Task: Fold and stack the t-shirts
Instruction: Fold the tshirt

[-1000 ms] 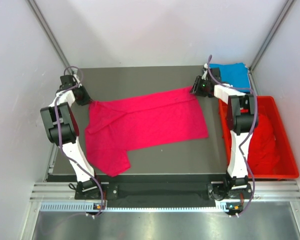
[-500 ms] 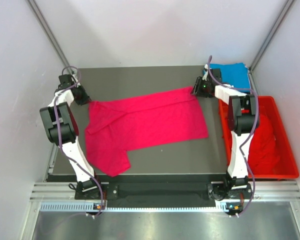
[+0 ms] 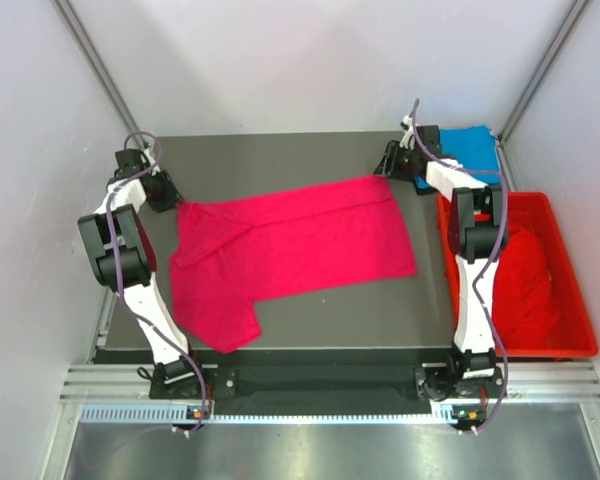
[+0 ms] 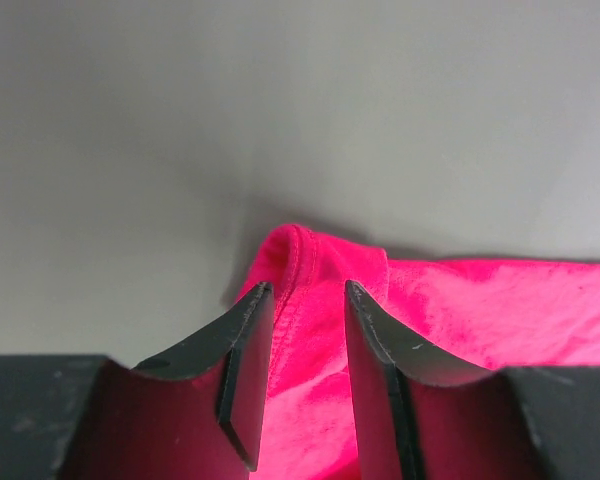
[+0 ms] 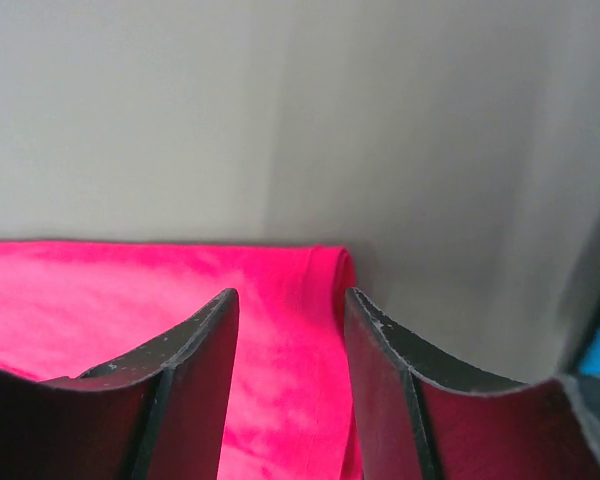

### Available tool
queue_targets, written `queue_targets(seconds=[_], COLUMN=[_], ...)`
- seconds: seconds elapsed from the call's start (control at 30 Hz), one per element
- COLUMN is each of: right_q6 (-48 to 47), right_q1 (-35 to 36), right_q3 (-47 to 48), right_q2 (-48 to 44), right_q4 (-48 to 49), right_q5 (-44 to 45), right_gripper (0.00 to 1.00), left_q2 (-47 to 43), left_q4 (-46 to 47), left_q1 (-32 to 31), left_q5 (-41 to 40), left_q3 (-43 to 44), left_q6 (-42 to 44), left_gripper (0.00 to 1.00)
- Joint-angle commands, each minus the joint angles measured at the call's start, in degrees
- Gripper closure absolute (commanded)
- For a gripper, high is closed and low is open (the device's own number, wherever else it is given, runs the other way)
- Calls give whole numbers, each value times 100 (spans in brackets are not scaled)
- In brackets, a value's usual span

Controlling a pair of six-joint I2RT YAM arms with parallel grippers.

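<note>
Gaping over corners of the pink t-shirt (image 3: 300,240), left pincer (image 4: 307,290) and right pincer (image 5: 290,295) stand released, plain only in wrist views.

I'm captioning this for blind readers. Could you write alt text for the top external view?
A pink t-shirt lies spread across a dark table, with the left gripper at its far left corner and the right gripper at its far right corner. A blue t-shirt lies at the table's far right, and a red crate on the right holds red t-shirts.
</note>
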Motion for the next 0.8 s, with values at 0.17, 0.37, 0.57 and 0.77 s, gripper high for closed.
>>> queue_targets(seconds=[0.17, 0.37, 0.57, 0.77], right_q6=[-63, 112, 262, 499], right_q1=[-159, -220, -299, -405], right_q3=[465, 289, 193, -62], right_q2=[265, 195, 160, 28], right_q4=[-108, 111, 304, 410], right_q5=[-375, -332, -306, 2], right_gripper=[55, 67, 90, 100], left_q2=[191, 367, 472, 473], left_q4=[89, 142, 81, -7], left_q1=[22, 31, 22, 39], left_q5=[306, 412, 430, -123], left_q3=[367, 551, 701, 754], left_q6=[379, 308, 238, -51], left_gripper=[61, 71, 100, 100])
